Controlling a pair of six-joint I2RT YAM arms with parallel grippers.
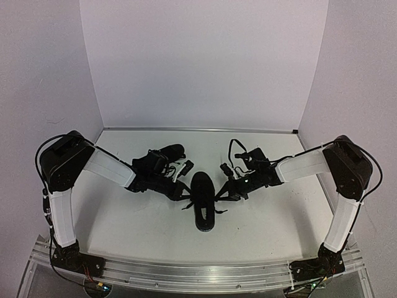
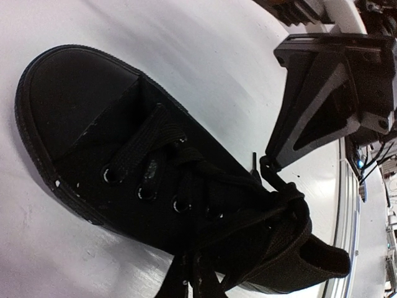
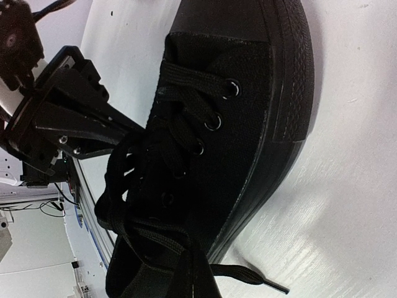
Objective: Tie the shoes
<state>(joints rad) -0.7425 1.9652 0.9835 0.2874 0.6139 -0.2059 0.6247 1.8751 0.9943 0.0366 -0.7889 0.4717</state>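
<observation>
One black shoe point(image 1: 203, 211) lies in the middle of the table between my two grippers, its laces point(image 1: 218, 196) spread to both sides. My left gripper point(image 1: 183, 194) is at the shoe's left side. In the right wrist view its tips point(image 3: 138, 131) are closed on a lace loop point(image 3: 121, 162). My right gripper point(image 1: 227, 192) is at the shoe's right side. In the left wrist view its tips point(image 2: 271, 166) pinch a lace strand by the knot point(image 2: 291, 198). The second black shoe point(image 1: 170, 151) lies behind the left wrist. Each gripper's own fingers show at the bottom of its own view.
A loose lace end with its tip point(image 3: 273, 287) lies on the table beside the sole. The white table point(image 1: 124, 217) is enclosed by pale walls at the back and sides. An aluminium rail point(image 1: 198, 273) runs along the near edge.
</observation>
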